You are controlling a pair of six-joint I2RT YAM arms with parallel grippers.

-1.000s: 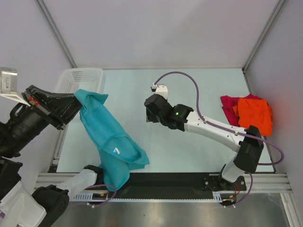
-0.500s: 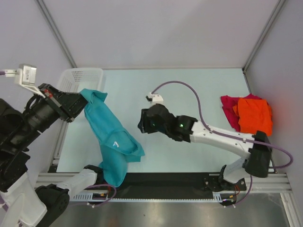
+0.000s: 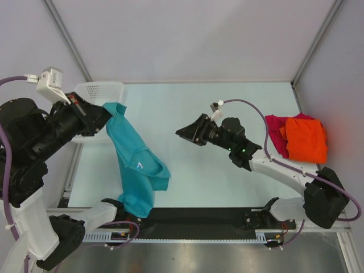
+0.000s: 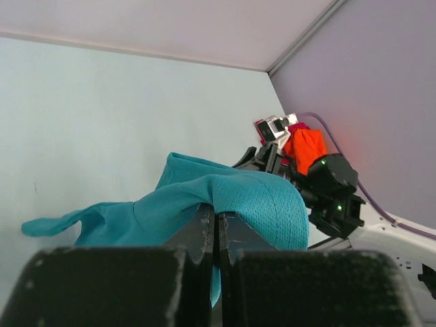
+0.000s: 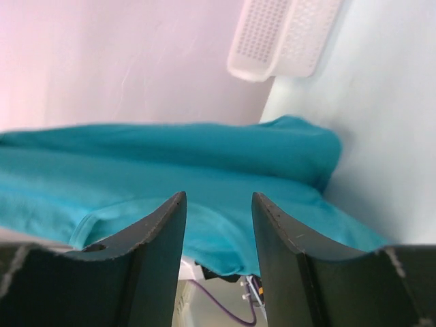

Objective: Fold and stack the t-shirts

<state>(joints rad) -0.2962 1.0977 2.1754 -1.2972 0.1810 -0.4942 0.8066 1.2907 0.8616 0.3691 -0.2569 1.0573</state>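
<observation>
The teal t-shirt (image 3: 135,165) hangs limp from the left arm's fingers (image 4: 201,228), clenched on a fold at its top, its lower end bunched at the near edge of the surface (image 3: 227,176). Mid-surface, the right arm's fingers (image 5: 155,238) stand spread and empty, apart from the shirt; the cloth looks light and floppy, so a free hem corner seems the best hold. Over at the right side, the orange t-shirt (image 3: 307,139) lies on the magenta t-shirt (image 3: 274,128).

Orange shirt (image 3: 306,139) covers most of the magenta shirt (image 3: 274,128). Left arm (image 3: 57,128) blocks the basket's (image 3: 105,90) near corner. On the right wrist view, teal shirt (image 5: 204,157) is blurred and cut off at the left edge.
</observation>
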